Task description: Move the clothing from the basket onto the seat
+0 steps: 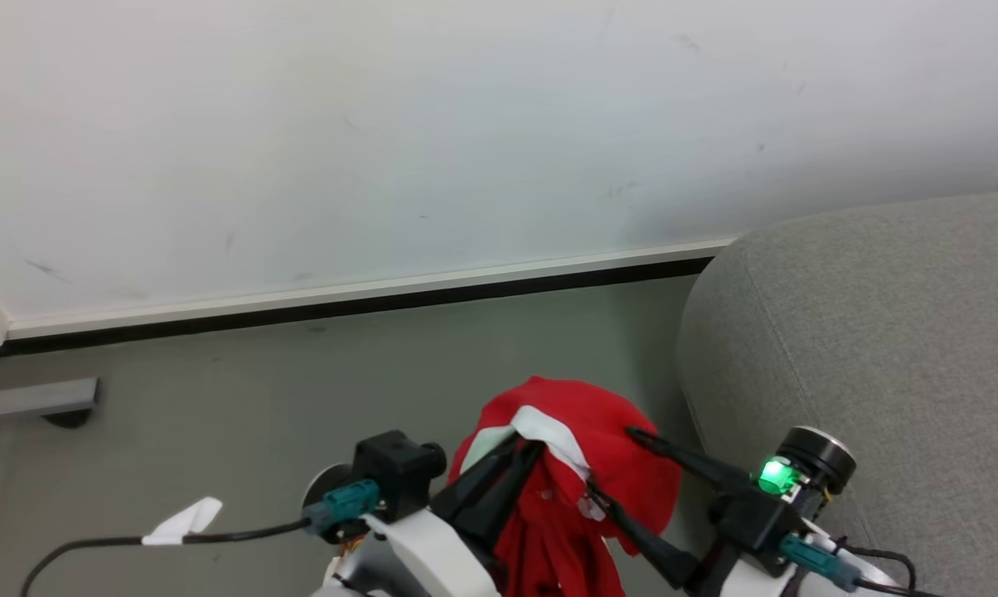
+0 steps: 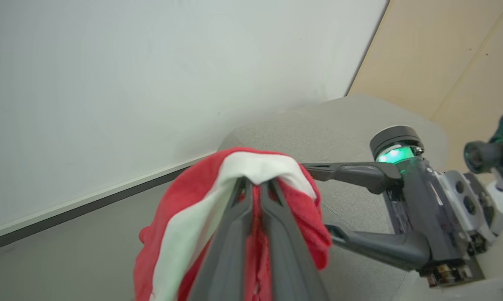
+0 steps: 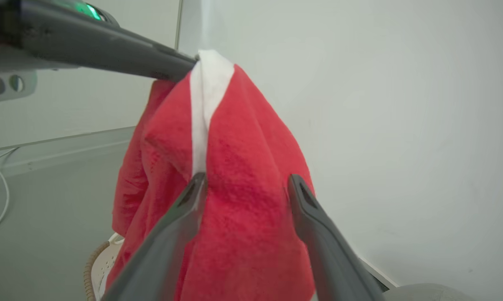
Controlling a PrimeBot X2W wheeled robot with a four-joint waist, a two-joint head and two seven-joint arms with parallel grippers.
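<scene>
Garment (image 1: 565, 431) is dangling limp from my left gripper (image 1: 520, 448), which is clamping its white panel. Right gripper (image 1: 613, 463) is gaping wide, straddling it and gripping nothing. I'm guessing it's light, soft and floppy, so pinching a bunched fold is working.

No lettering, number, brand or sign is showing clearly enough to be read. The white tag (image 1: 186, 518) on the black cable (image 1: 84, 543) is showing a plain face, and it is too small to tell whether it is carrying any marking.
</scene>
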